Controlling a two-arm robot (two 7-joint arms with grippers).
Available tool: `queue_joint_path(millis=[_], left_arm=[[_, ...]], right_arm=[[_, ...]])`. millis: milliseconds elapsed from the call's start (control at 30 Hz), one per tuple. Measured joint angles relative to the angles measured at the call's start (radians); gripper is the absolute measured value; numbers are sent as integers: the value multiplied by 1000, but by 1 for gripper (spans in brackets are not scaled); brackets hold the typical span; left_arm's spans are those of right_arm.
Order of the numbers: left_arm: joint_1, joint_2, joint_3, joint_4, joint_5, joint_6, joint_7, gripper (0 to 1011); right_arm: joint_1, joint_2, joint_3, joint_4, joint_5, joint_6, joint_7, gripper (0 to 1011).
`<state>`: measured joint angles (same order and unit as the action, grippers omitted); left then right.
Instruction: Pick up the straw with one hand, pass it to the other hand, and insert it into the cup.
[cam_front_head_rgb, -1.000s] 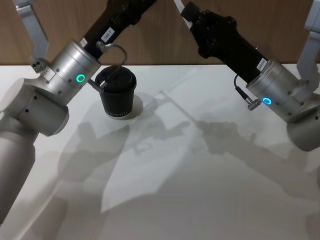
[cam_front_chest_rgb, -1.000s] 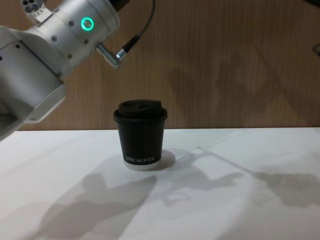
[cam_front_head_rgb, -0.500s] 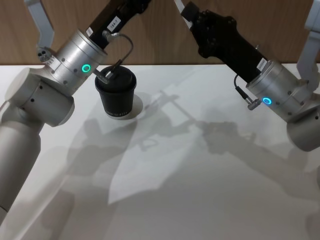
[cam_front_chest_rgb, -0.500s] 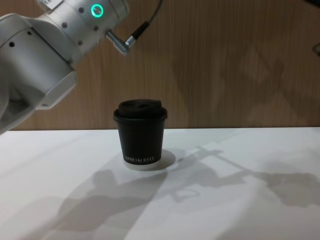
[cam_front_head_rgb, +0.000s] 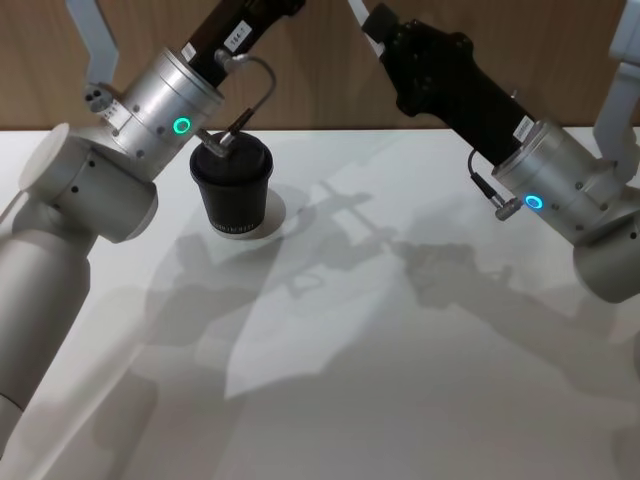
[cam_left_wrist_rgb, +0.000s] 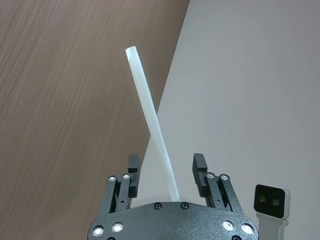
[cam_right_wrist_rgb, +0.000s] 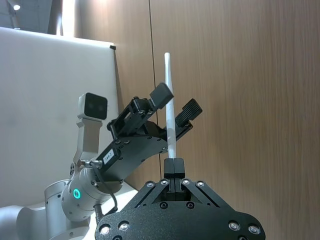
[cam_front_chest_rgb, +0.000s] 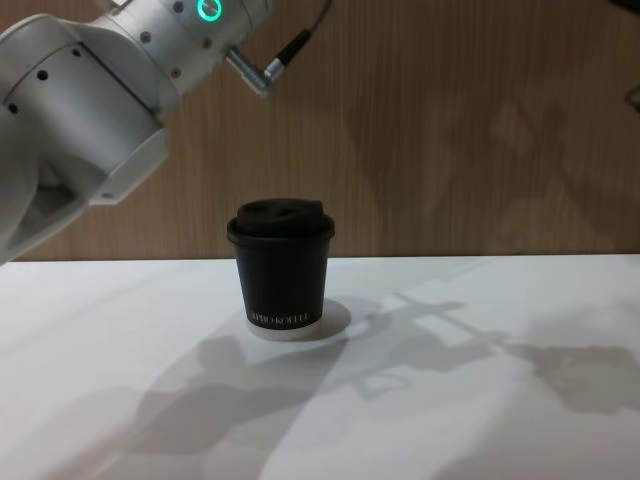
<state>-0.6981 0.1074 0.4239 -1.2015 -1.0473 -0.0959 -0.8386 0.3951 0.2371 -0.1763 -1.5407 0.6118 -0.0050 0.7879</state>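
The black cup with its black lid stands upright on the white table, also in the chest view. Both arms are raised above it by the wooden wall. In the right wrist view my right gripper is shut on the lower end of the white straw, which points straight up. My left gripper reaches in from the side, open, with one finger on each side of the straw. The left wrist view shows the straw running between the left gripper's spread fingers.
The white table has broad free room in front of and right of the cup. A wood-panel wall rises behind it. A grey cable loops off the left arm's silver wrist, just above the cup.
My left arm has risen and swung up toward the right gripper; its silver wrist sits higher in both views. The right arm, straw and cup have stayed put.
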Motion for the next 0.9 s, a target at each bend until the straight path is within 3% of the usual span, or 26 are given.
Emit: queue_joint_path(millis=[33,133,233,367,567,900], left_arm=[[-1,0,1,1,0,0,0,694],[-5,-1,5,4,0,-3,0,552],[-7,-1,7,5,0,-5,1,495],[-9,-1,11,6,0,-10,4,325],[-10,0,15,6,-1,-17,12,147],[-7,7,16,3,-3,-33,28,61]], right_arm=[[0,0,0,0,0,0,0,0],[0,0,0,0,0,0,0,0],[0,0,0,0,0,0,0,0],[0,0,0,0,0,0,0,0],[0,0,0,0,0,0,0,0],[0,0,0,0,0,0,0,33]])
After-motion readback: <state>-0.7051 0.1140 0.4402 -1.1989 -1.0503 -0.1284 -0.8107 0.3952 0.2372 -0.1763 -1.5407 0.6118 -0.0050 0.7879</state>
